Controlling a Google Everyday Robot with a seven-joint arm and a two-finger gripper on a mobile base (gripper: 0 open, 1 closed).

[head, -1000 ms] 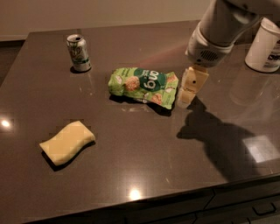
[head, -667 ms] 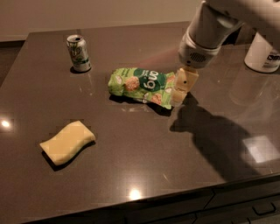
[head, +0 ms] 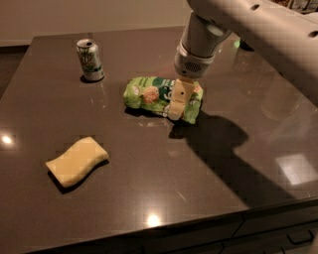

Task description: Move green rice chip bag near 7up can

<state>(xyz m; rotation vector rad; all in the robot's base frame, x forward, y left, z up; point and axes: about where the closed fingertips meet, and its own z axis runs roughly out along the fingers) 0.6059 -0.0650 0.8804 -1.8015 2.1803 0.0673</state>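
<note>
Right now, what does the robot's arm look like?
The arm is a thick, smooth, light-grey tube with small dark holes, ending in a round wrist with a dotted grille. The gripper, cream-coloured and blocky, is over one end of the green rice chip bag.

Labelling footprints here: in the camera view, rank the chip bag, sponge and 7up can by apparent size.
1. green rice chip bag, the gripper at its end away from the can.
2. sponge, nearly as large but nearer the camera, so unsure.
3. 7up can, clearly smallest.

Glossy dark countertop (head: 208, 168) with light glints, pale wall (head: 99, 15) behind.
</note>
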